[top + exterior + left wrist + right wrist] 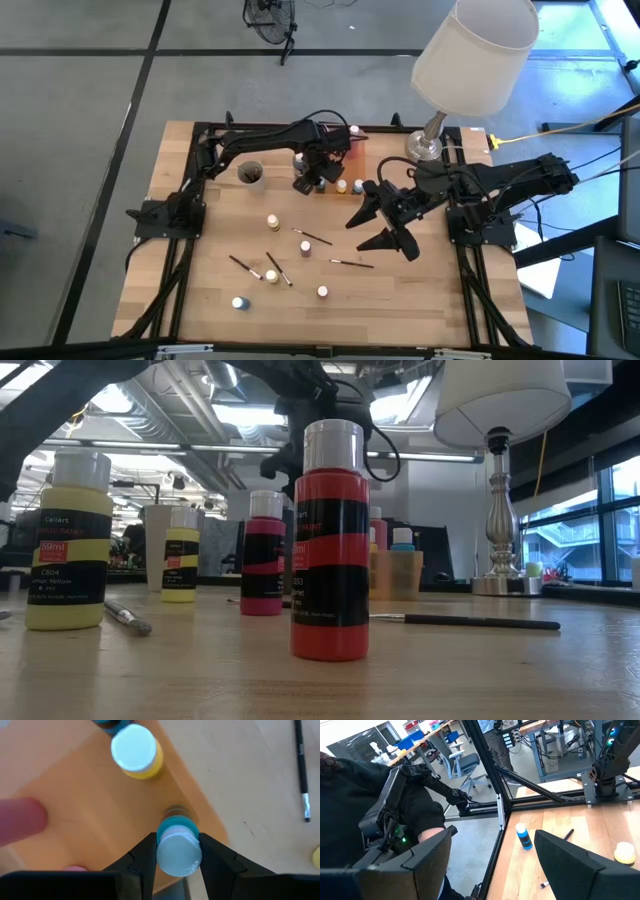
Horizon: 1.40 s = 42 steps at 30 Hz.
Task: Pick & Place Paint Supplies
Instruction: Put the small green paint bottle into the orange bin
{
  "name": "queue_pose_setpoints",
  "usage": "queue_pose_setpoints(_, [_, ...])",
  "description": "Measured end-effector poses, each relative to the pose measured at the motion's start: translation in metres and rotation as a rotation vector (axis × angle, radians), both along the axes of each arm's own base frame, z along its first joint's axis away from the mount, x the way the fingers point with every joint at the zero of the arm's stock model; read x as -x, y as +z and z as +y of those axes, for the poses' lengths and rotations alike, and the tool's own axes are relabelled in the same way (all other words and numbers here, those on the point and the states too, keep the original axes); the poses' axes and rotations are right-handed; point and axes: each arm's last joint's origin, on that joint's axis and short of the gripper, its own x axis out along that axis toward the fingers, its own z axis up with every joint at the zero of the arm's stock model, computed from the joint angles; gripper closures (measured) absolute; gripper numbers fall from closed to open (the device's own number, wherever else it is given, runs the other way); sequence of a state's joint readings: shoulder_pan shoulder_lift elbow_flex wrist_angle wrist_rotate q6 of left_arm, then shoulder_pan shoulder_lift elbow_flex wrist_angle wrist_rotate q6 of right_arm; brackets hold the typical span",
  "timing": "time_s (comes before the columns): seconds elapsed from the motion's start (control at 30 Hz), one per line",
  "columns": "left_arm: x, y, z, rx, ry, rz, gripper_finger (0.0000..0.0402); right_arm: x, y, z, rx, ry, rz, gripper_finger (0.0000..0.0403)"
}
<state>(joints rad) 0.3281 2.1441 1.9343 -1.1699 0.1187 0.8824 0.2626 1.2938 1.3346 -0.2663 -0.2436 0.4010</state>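
Red paint bottle (330, 540) — nearest the low camera, upright on the table (190, 300), silver cap, black label band.

Listed left to right, as seen from above:

Cup (250, 174) — stood at the far left of the table.

Left gripper (176, 854) — was at the far middle, above an orange tray (75, 780), fingers partly closed on the cap of a white-capped teal bottle (178, 849). A yellow bottle with a white cap (135, 751) stood near it in the tray.

Loose supplies — small bottles stood scattered on the front half, among them one at the near left edge (239, 302) and one mid-front (322, 291); thin brushes (312, 236) lay flat between them.

Right gripper (385, 222) — hovered over the table's right-centre, fingers spread wide, nothing held.

Lamp (470, 50) — stood at the far right corner, not part of the job.

Handling, as judged: bottles looked light, rigid plastic, smooth-sided and easily tipped — best gripped at the cap or neck from above. Brushes seemed thin and prone to roll; pinch mid-handle.
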Motion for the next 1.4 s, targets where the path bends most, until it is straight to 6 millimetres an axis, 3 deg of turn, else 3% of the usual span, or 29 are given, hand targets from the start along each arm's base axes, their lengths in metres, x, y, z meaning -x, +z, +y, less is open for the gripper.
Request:
queue_pose_setpoints(0.17, [-0.001, 0.0, 0.002, -0.065, 0.021, 0.01, 0.0284, 0.0, 0.0, 0.0, -0.002, -0.001, 0.001, 0.0112])
queue_pose_setpoints(1.1, [-0.006, -0.012, -0.009, 0.023, 0.016, 0.034, 0.0284, 0.0, -0.001, 0.0, 0.001, 0.002, 0.012, 0.0112])
queue_pose_setpoints(1.4, [-0.007, -0.015, -0.014, 0.039, 0.05, 0.059, 0.0224, 0.0, -0.001, 0.0, 0.001, 0.002, 0.012, 0.0112])
